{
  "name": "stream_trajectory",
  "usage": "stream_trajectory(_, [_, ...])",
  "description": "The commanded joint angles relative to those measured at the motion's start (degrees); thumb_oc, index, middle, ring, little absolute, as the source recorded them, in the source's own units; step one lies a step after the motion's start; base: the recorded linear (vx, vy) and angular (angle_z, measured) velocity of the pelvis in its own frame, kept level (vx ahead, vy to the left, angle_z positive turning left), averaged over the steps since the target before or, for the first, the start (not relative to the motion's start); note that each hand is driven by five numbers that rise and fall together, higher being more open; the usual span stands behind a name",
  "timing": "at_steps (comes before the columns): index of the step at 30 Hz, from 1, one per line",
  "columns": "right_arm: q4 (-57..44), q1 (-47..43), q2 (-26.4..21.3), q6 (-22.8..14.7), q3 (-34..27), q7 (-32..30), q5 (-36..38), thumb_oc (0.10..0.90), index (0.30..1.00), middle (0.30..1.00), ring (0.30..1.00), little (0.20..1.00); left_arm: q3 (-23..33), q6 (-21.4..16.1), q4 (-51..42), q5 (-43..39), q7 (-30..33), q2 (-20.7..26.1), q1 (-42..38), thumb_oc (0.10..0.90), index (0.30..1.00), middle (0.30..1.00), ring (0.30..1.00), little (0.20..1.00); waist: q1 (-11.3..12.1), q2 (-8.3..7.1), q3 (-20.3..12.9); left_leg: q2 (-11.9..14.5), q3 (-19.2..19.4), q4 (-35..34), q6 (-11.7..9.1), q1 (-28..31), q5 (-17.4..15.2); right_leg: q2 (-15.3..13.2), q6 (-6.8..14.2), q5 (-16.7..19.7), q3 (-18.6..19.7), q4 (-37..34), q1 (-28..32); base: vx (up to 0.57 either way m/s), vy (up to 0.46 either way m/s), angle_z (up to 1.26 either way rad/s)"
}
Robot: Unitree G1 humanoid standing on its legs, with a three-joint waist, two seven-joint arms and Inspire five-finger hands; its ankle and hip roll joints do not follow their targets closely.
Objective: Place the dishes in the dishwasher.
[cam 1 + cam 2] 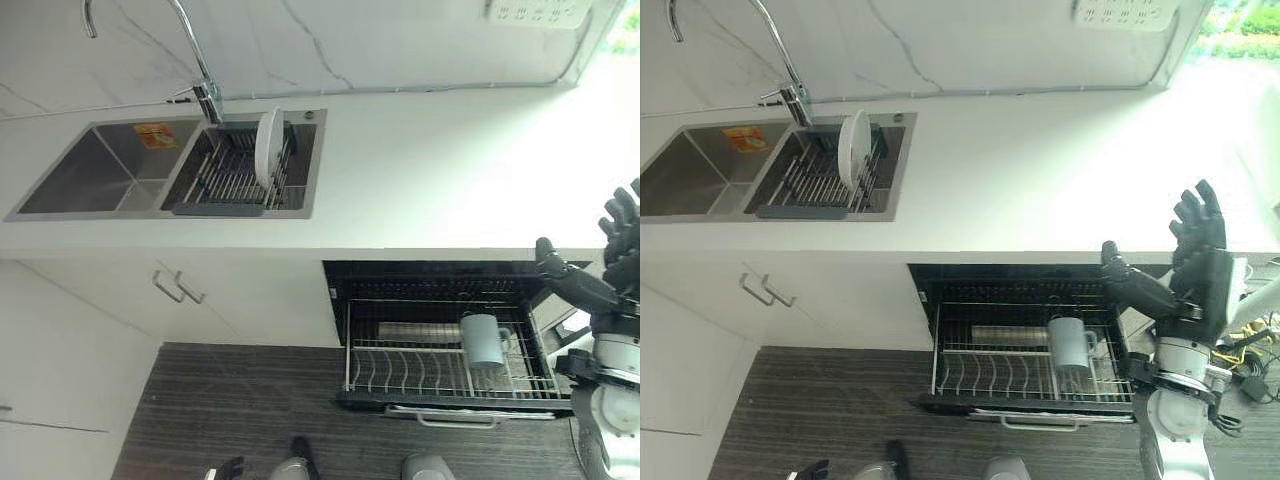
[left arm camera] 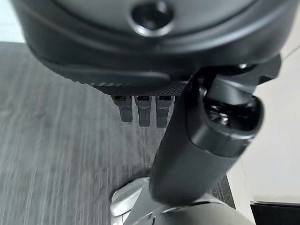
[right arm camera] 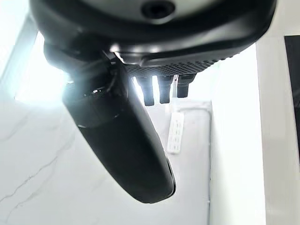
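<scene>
Right hand (image 1: 1200, 250), fingers spread and holding nothing, is raised beside the open dishwasher (image 1: 1025, 350) — its rack already carries a mug (image 1: 1070, 345). The remaining plate (image 1: 852, 148) stands on edge in the sink rack (image 1: 815, 180) (draining), across the desk (image 1: 1040, 180).

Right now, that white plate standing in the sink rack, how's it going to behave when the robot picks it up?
The white plate looks rigid and probably ceramic, so likely fragile if knocked against the rack. It stands on edge between the wires, so it may tip or roll sideways once lifted free. Its smooth, glossy face suggests it could slip in the right hand, which hangs open beside the dishwasher.
</scene>
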Motion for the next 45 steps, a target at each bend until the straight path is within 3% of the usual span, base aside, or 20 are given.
stream_trajectory(1, [-7.84, -4.56, -2.85, -4.65, -1.63, -0.62, -1.97, 0.800, 0.900, 0.900, 0.900, 0.900, -1.06, -0.66, -5.29, 2.40, 0.32, 0.45, -2.36, 0.800, 0.900, 0.900, 0.900, 0.900, 0.74, 1.39, -1.45, 0.21, -2.25, -0.51, 1.56, 4.23, -7.38, 1.95, 0.25, 3.12, -3.05, -0.32, -2.65, 0.12, 0.171, -0.02])
stream_trajectory(3, [-8.34, -5.01, -1.77, -4.71, -1.20, -2.08, -3.42, 0.800, 0.900, 0.900, 0.900, 0.900, -1.64, 0.23, -4.99, 3.18, 0.38, 0.95, -1.81, 0.800, 0.900, 0.900, 0.900, 0.900, 1.06, 1.61, -1.64, -1.28, -1.05, -0.51, 3.19, 4.58, -8.95, 0.96, 1.61, 6.97, -4.87, -0.32, -3.78, 0.15, 0.223, -0.07])
stream_trajectory(6, [-8.37, -5.74, -1.07, -4.30, -0.92, -0.79, -2.36, 0.800, 0.900, 0.900, 0.900, 0.900, -1.70, 0.67, -5.04, 3.95, 1.18, 1.14, -0.90, 0.800, 0.900, 0.900, 0.900, 0.900, 2.11, 1.79, -1.79, -0.88, 2.13, -0.51, 3.88, 4.79, -10.11, 0.40, 1.87, 9.56, -9.61, -0.04, -4.48, 0.08, 0.202, -0.66])
stream_trajectory(8, [-7.59, -6.50, -1.04, -4.14, 0.04, -0.71, -2.39, 0.800, 0.900, 0.900, 0.900, 0.900, -1.46, 1.85, -4.66, 2.71, 2.16, 1.62, -1.18, 0.800, 0.900, 0.900, 0.900, 0.900, 2.16, 1.33, -1.47, -1.29, 3.94, -0.51, 4.38, 4.67, -11.08, 5.00, 1.45, 7.85, -11.23, 1.83, -6.06, 0.04, 0.102, -1.14])
stream_trajectory(11, [-7.72, -6.30, -0.99, -3.78, 0.18, 0.15, -2.21, 0.800, 0.900, 0.900, 0.900, 0.900, -0.79, 2.65, -4.33, 3.59, 3.89, 0.95, -0.87, 0.800, 0.900, 0.900, 0.900, 0.900, 2.55, 0.73, -1.76, -1.83, 5.30, -0.51, 3.94, 4.59, -10.87, 8.68, -0.03, 6.75, -14.27, -0.31, -5.47, 0.04, 0.006, -0.31])
stream_trajectory(14, [-7.64, -5.97, -1.34, -4.29, 0.31, 0.46, -1.39, 0.800, 0.900, 0.900, 0.900, 0.900, -0.71, 1.65, -3.91, 6.05, 6.66, 0.38, -0.47, 0.800, 0.900, 0.900, 0.900, 0.900, 2.81, -0.26, -1.52, -3.04, 5.77, -0.51, 3.69, 4.71, -10.83, 9.41, -0.81, 5.78, -15.22, -0.32, -6.40, 0.01, -0.036, -0.23])
stream_trajectory(17, [-7.34, -4.81, -1.90, -4.82, -0.12, 0.67, -0.04, 0.800, 0.900, 0.900, 0.900, 0.900, -0.89, 1.32, -4.82, 9.03, 10.35, 0.69, -0.35, 0.800, 0.900, 0.900, 0.900, 0.900, 2.17, -0.98, -1.53, -4.33, 5.67, -0.51, 3.67, 5.30, -10.28, 10.01, -2.19, 3.31, -12.67, -0.32, -6.96, 0.01, -0.111, -0.11])
stream_trajectory(18, [-6.81, -4.85, -2.04, -5.64, 0.25, 0.90, 0.19, 0.800, 0.900, 0.900, 0.900, 0.900, -0.60, 0.33, -6.19, 10.31, 11.17, 0.97, -0.12, 0.800, 0.900, 0.900, 0.900, 0.900, 2.64, -1.19, -1.68, -4.38, 7.55, -0.51, 3.27, 6.06, -10.02, 8.87, -2.64, 2.08, -14.32, -0.32, -6.57, -0.01, -0.102, 0.11])
stream_trajectory(21, [-6.72, -4.58, -2.63, -6.33, 0.39, 1.94, 0.17, 0.800, 0.900, 0.900, 0.900, 0.900, -0.70, 1.04, -7.95, 11.51, 14.64, 1.08, -0.19, 0.800, 0.900, 0.900, 0.900, 0.900, 2.49, -1.78, -1.53, -6.09, 8.34, -0.51, 3.06, 8.08, -9.90, 8.13, -3.18, 1.73, -12.94, -0.32, -6.66, 0.04, -0.070, 0.03])
stream_trajectory(22, [-6.64, -4.48, -3.00, -6.52, 0.24, 2.24, -0.03, 0.800, 0.900, 0.900, 0.900, 0.900, -0.89, 1.34, -8.21, 11.83, 15.74, 1.23, -0.42, 0.800, 0.900, 0.900, 0.900, 0.900, 2.73, -2.68, -1.43, -7.10, 9.16, -0.51, 2.65, 8.96, -9.12, 6.98, -3.55, 1.55, -13.06, -0.32, -6.10, 0.05, -0.079, -0.08])
stream_trajectory(23, [-6.54, -4.22, -3.64, -6.53, 0.06, 2.30, -0.01, 0.800, 0.900, 0.900, 0.900, 0.900, -1.10, 1.40, -8.40, 12.44, 16.55, 1.41, -0.85, 0.800, 0.900, 0.900, 0.900, 0.900, 3.17, -3.94, -0.94, -7.57, 8.53, 0.82, 1.34, 8.37, -4.43, 6.03, -4.19, 1.46, -12.06, -0.32, -5.45, 0.04, -0.125, -0.08])
stream_trajectory(24, [-5.76, -4.40, -4.28, -6.89, 0.22, 2.44, 0.68, 0.800, 0.900, 0.900, 0.900, 0.900, -1.20, 2.13, -8.72, 12.33, 16.67, 1.71, -1.45, 0.800, 0.900, 0.900, 0.900, 0.900, 3.58, -4.20, 0.09, -5.81, 6.63, 7.69, -0.31, 4.29, -1.52, 6.42, -5.22, 1.25, -10.92, -0.32, -4.64, 0.04, -0.110, -0.14])
stream_trajectory(27, [-4.26, -5.98, -3.99, -7.44, 1.36, 2.88, 0.07, 0.800, 0.900, 0.900, 0.900, 0.900, -0.73, 2.65, -9.08, 10.80, 16.12, 1.55, -2.03, 0.800, 0.900, 0.900, 0.900, 0.900, 4.41, -4.07, 0.69, -4.68, 4.88, 4.47, 0.10, 3.14, -0.83, 6.96, -5.33, 1.12, -8.54, -0.32, -3.55, 0.11, 0.047, -0.26])
stream_trajectory(29, [-4.88, -6.69, -4.06, -6.03, 2.09, 3.21, -0.33, 0.800, 0.900, 0.900, 0.900, 0.900, -0.50, 6.78, -8.67, 6.79, 13.81, 1.15, -2.47, 0.800, 0.900, 0.900, 0.900, 0.900, 4.30, -2.93, 0.37, -1.01, 2.98, -0.51, -0.54, 2.42, 0.82, 8.04, -5.08, -0.07, -6.65, -0.32, -2.55, 0.21, 0.199, -0.58])
stream_trajectory(32, [-5.34, -6.82, -4.40, -5.48, 2.66, 2.33, -0.83, 0.800, 0.900, 0.900, 0.900, 0.900, 0.19, 6.49, -6.60, 6.05, 12.69, 0.37, -2.35, 0.800, 0.900, 0.900, 0.900, 0.900, 4.11, -1.97, 0.08, 2.12, 0.44, -0.51, -1.72, -0.45, 1.48, 9.01, -5.13, -1.10, -5.51, -0.32, -1.71, 0.16, 0.154, -0.43])
stream_trajectory(33, [-5.95, -6.61, -4.31, -4.70, 2.88, 1.27, -1.73, 0.800, 0.900, 0.900, 0.900, 0.900, 0.31, 5.37, -5.35, 7.60, 12.08, -0.20, -2.22, 0.800, 0.900, 0.900, 0.900, 0.900, 3.72, -1.43, -0.15, 4.33, -0.85, -0.51, -2.35, -1.47, 1.69, 9.03, -4.97, -1.69, -4.91, -0.32, -1.01, 0.25, 0.226, -0.52])
stream_trajectory(36, [-6.51, -5.73, -4.63, -4.52, 2.58, 1.33, -1.48, 0.800, 0.900, 0.900, 0.900, 0.900, -0.42, 3.94, -5.70, 7.72, 10.10, -0.54, -1.77, 0.800, 0.900, 0.900, 0.900, 0.900, 3.01, -0.79, -0.35, 6.44, -1.55, -0.51, -2.76, -1.01, 1.05, 8.28, -4.42, -1.96, -4.34, -0.32, -0.13, 0.26, 0.283, -0.43])
stream_trajectory(38, [-6.75, -5.22, -4.96, -4.04, 1.69, 1.15, -1.49, 0.800, 0.900, 0.900, 0.900, 0.900, -0.59, 5.82, -5.28, 5.81, 6.71, -0.41, -1.55, 0.800, 0.900, 0.900, 0.900, 0.900, 2.42, -0.31, -0.47, 6.65, -1.19, -0.51, -2.59, 0.17, -0.09, 7.55, -4.04, -2.05, -4.41, -0.32, 0.49, 0.26, 0.350, -0.33])
stream_trajectory(41, [-6.22, -4.93, -4.83, -3.07, 0.38, -0.43, -1.03, 0.800, 0.900, 0.900, 0.900, 0.900, -1.12, 5.36, -3.69, 6.73, 3.78, -0.84, -1.74, 0.800, 0.900, 0.900, 0.900, 0.900, 1.47, 0.11, -1.12, 6.36, 1.84, -0.51, -2.03, 1.61, -1.64, 5.56, -3.16, -1.50, -6.32, -0.32, 1.18, 0.30, 0.408, -0.13])
stream_trajectory(45, [-5.61, -4.97, -3.58, -1.91, -1.35, 0.65, 0.69, 0.800, 0.900, 0.900, 0.900, 0.900, -2.65, 7.55, -3.42, 4.18, 2.57, 0.49, -3.73, 0.800, 0.900, 0.900, 0.900, 0.900, 0.38, 0.70, -2.23, 0.94, 2.59, -0.51, 1.50, 4.57, -6.58, 1.87, 0.22, 3.26, -6.67, -0.32, -1.26, 0.27, 0.413, -0.04])
